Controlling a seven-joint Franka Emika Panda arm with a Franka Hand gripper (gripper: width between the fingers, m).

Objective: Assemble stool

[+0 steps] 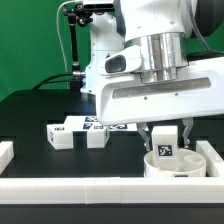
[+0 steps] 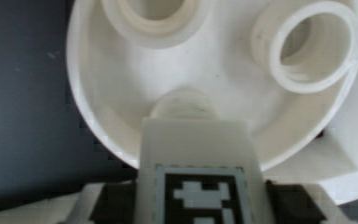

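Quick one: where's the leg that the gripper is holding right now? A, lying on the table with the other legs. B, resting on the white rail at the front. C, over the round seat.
C: the gripper clamps the tagged leg directly over the seat, and the wrist view shows the seat's holes just beyond the leg's end.

Tagged leg (image 2: 197, 150) gripped in claw (image 2: 197, 200), tip over round holed seat (image 2: 105, 80); dark table (image 2: 19, 120) beside

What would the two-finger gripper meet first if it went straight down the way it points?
Probably the thick round white plastic seat directly below; the blocky white tagged leg clamped in the gripper would touch it first, though the gap is unclear.
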